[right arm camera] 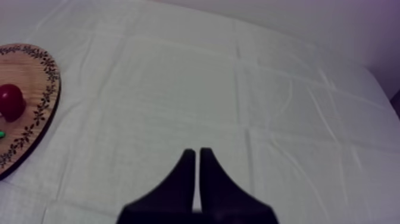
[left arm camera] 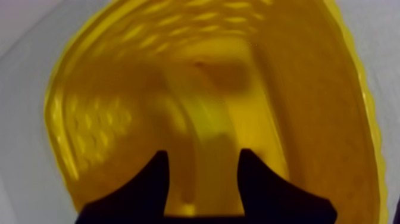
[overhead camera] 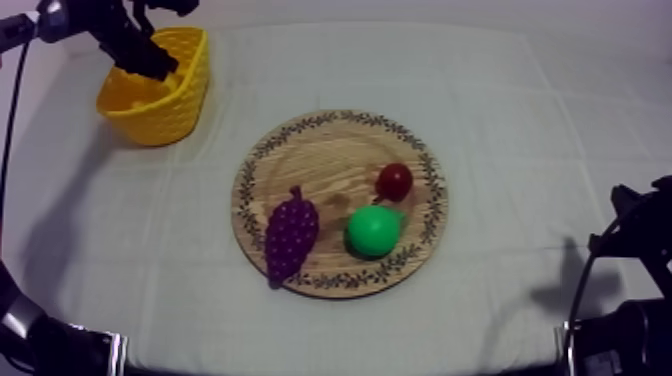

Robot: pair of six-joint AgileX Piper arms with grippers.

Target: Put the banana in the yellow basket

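Left arm hung over the far-left woven yellow basket (overhead camera: 165, 115), left tool (left arm camera: 202, 154) half open around the curved yellow banana (left arm camera: 205, 119) inside it, long axis pointing away, downward. Right tool (right arm camera: 197, 154) was pinched narrow.

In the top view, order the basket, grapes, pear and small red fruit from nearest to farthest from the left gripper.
1. Basket, right under the left gripper.
2. Grapes, on the board's left side.
3. Small red fruit and pear, on the board's right side: too close to call.
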